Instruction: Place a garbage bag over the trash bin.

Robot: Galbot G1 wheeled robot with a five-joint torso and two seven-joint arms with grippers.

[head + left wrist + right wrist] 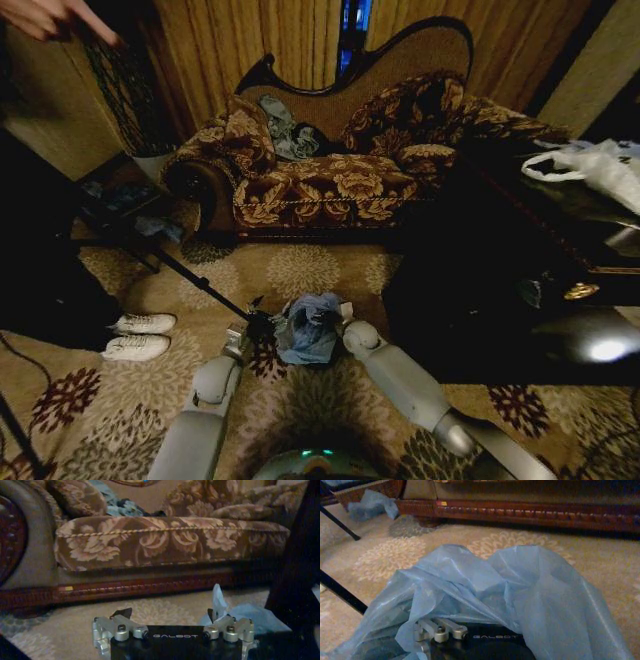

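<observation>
The garbage bag (308, 328) bunched between my two grippers over the carpet (330, 275) before the sofa (330, 180) | left gripper (171, 615): released, jaws spread, bag just beside one finger | right gripper (345, 312): draped in blue film; state I cannot tell
</observation>
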